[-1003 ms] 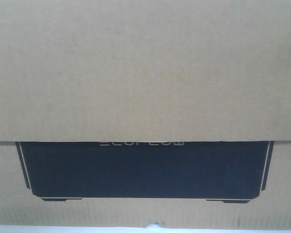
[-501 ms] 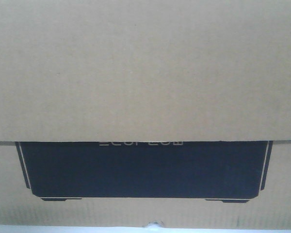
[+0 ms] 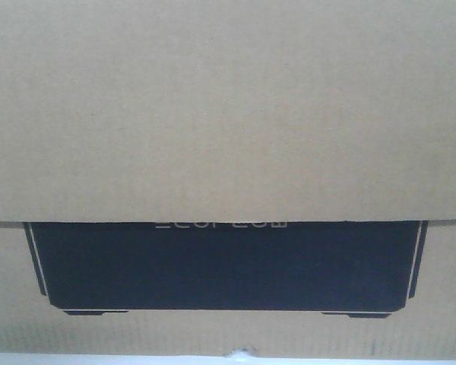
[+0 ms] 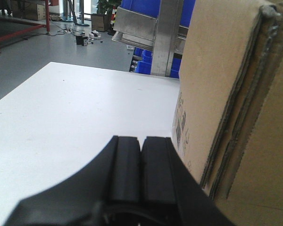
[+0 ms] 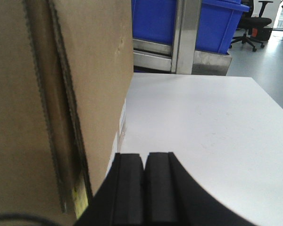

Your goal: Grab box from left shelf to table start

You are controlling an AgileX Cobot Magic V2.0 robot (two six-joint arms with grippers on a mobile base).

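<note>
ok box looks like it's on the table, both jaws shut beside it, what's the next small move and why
Probably ease both arms outward, away from the box. It appears to stand on the white table, its bottom edge by the surface. The left gripper and right gripper flank its ends with jaws shut, gripping nothing, so backing off looks safe.

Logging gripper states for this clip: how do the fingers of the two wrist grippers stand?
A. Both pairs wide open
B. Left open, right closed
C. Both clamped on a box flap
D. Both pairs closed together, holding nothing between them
D: the left gripper and right gripper each show their fingers pressed together beside the box, over the white table.
</note>
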